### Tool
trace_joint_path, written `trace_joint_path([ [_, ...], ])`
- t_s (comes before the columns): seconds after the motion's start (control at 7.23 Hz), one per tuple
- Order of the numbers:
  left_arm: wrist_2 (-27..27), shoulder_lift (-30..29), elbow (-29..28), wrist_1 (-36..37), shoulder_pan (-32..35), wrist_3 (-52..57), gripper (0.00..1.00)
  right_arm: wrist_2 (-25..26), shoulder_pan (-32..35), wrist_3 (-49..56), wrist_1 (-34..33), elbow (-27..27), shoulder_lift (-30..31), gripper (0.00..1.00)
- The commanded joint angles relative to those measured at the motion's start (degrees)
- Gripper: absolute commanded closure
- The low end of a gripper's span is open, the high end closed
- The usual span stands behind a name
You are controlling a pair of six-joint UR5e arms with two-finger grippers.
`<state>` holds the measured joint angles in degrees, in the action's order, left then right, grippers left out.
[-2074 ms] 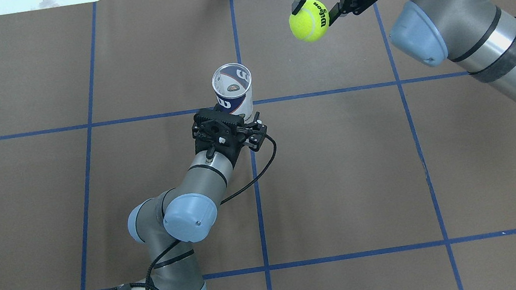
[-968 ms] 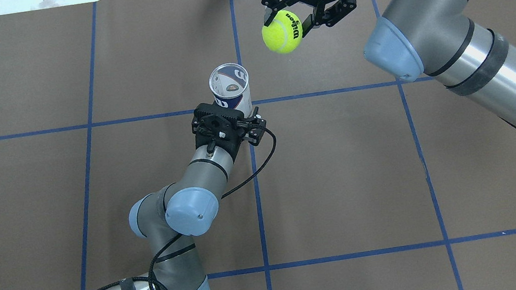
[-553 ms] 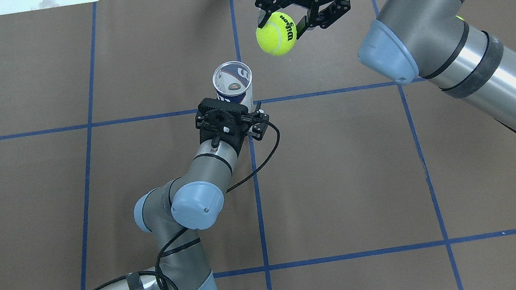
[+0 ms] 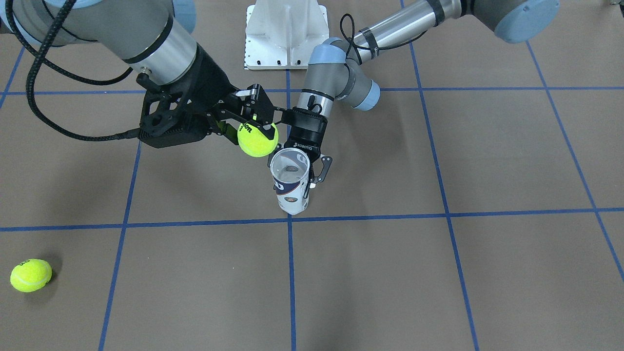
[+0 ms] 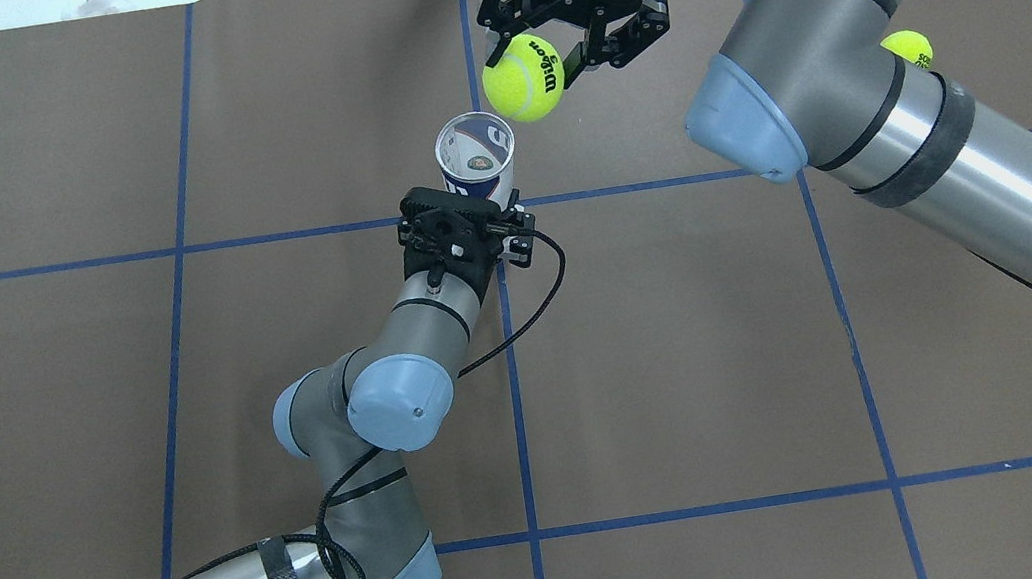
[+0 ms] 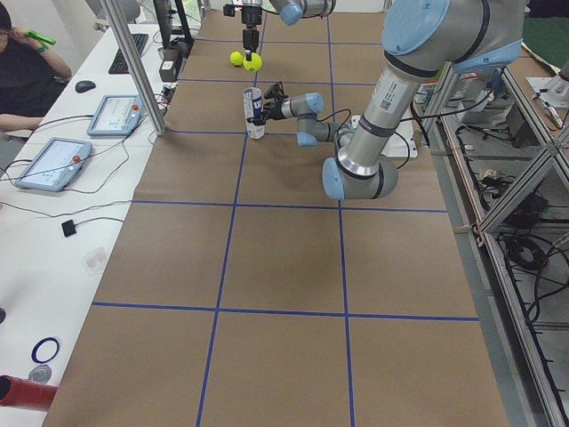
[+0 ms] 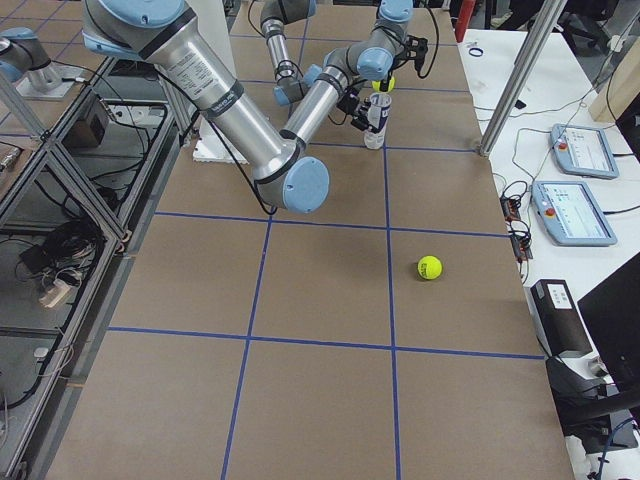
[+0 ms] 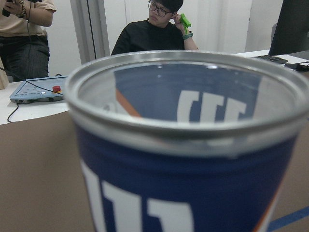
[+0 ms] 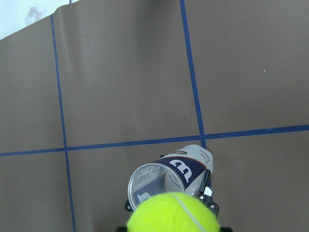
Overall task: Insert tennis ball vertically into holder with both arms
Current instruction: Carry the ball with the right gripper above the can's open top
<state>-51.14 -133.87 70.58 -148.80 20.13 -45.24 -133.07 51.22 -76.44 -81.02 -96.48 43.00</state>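
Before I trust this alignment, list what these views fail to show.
- Overhead: the left gripper body covers where its fingers meet the holder.
- Left wrist view: the holder fills the frame, blurred; no fingers show.
- Right wrist view: the held tennis ball is cut by the bottom edge; the right gripper barely shows.
- Overhead: the right arm hides part of the loose ball.
- Side views: ball-to-mouth gap too small to judge.

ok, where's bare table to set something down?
Bare: table squares between centre tape line and right arm, and far-left of the holder. Crowded: at the holder, clamped by the left gripper, right gripper holding a tennis ball by its mouth; loose ball far right.
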Motion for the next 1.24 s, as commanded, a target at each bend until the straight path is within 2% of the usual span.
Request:
trace_joint_path([
  [0.0, -0.01, -0.25, 0.09, -0.09, 0.26, 0.06, 0.32, 2.81, -1.56, -0.64, 0.08, 3.38, -2.91, 1.0],
  [0.28, -0.01, -0.42, 0.09, -0.09, 0.35, 0.15, 0.32, 5.78, -2.96, -0.55, 0.77, 5.94, -4.06, 1.0],
  [0.41, -0.01, -0.42, 0.09, -0.09, 0.52, 0.15, 0.32, 6.33, -3.05, -0.9, 3.56, 8.04, -4.33, 1.0],
  [0.69, -0.01, -0.42, 0.09, -0.09, 0.52, 0.07, 0.32, 6.42, -3.06, -1.61, 4.82, 9.73, -4.86, 0.99],
  [0.83, -0.01, -0.42, 0.09, -0.09, 0.52, 0.06, 0.32, 6.42, -3.06, -1.61, 4.82, 9.73, -4.94, 0.08],
  [0.97, -0.01, -0.42, 0.09, -0.09, 0.52, 0.06, 0.32, 6.33, -3.06, -1.78, 4.82, 9.38, -4.86, 0.0],
  [1.11, -0.01, -0.42, 0.09, -0.09, 0.52, 0.06, 0.32, 6.25, -3.06, -1.96, 4.82, 8.94, -4.86, 0.0],
])
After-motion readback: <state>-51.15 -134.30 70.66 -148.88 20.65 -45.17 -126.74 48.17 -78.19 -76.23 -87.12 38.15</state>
